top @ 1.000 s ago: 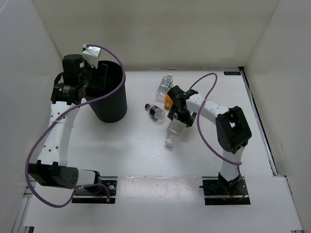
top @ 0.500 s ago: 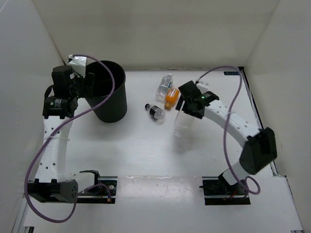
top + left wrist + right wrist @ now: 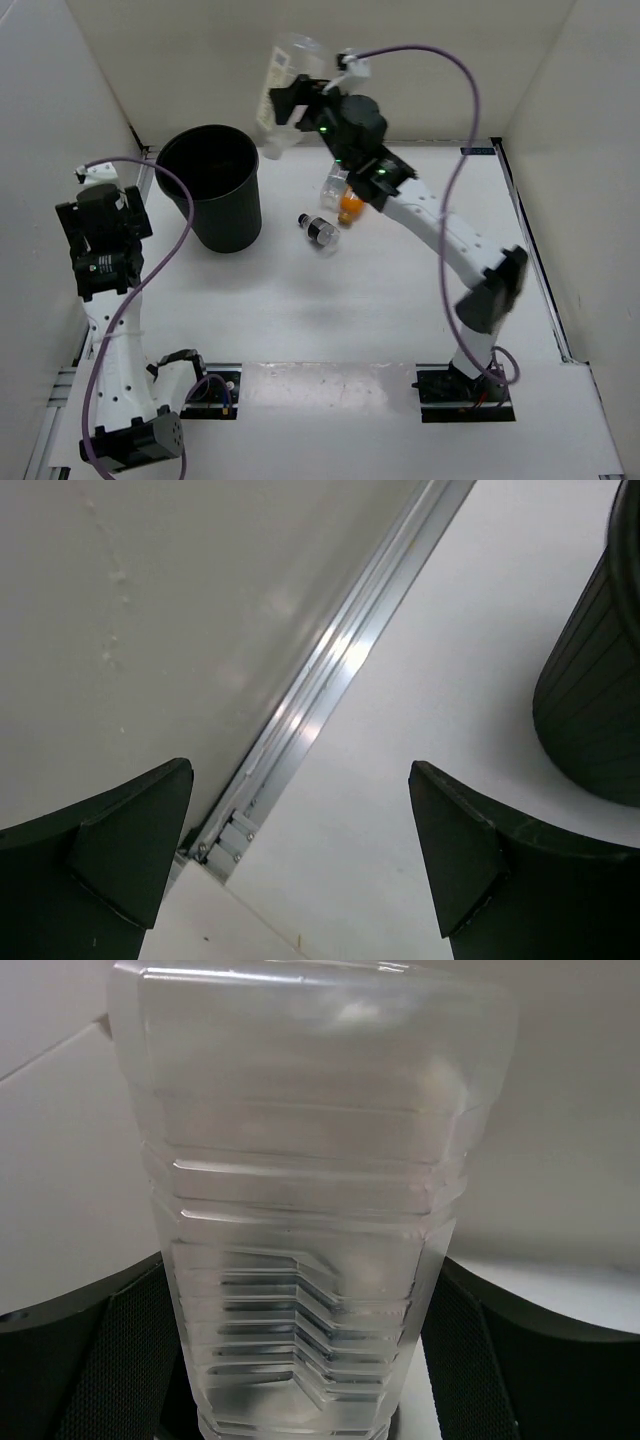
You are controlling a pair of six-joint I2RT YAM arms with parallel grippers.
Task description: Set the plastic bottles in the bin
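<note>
Well, in the top view the right claw (image 3: 292, 105) is squeezed tight on the big clear bottle (image 3: 276, 80) and holds it high in the air, near the back wall. The bottle is a little to the right of the bin (image 3: 228, 228), not over its mouth yet. Its long side is tilted. The wide round end points up toward the back, and the other end points down toward the bin's rim.

To do this well, I think the arm should go left until the bottle hangs over the middle of the dark hole, and only then let go. Letting go too soon could bounce it off the rim.

A black-capped bottle (image 3: 318, 229) and an orange bottle (image 3: 350, 206) lie on the counter (image 3: 300, 310). The left claw (image 3: 103, 222) is off to the left of the bin.

From the left wrist, that claw's fingers (image 3: 110, 850) are wide apart with nothing between them. The bin's side shows at the right edge.

From the right wrist, the ribbed bottle fills the view and runs away from the camera, with a finger pressed on each side.
</note>
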